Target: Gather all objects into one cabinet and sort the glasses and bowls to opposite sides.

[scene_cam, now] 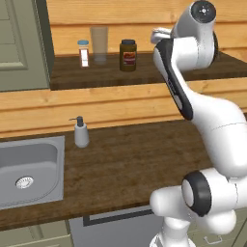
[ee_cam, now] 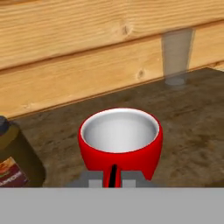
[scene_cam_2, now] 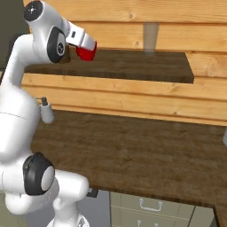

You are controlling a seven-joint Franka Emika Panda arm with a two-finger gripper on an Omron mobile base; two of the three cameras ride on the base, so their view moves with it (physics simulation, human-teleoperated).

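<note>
The tool grips a glossy red mug, pale grey inside, above the dark shelf.

One glossy red mug sits at the gripper's fingertips, one dark brown labelled jar just left of it, one clear tall glass and one small white-labelled bottle farther left, one grey soap dispenser below.

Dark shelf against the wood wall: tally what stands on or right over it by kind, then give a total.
Red mug, at the gripper: 1
Clear drinking glass: 2
Dark jar with dark lid: 1
Small shaker with blue cap: 1
Total: 5
</note>
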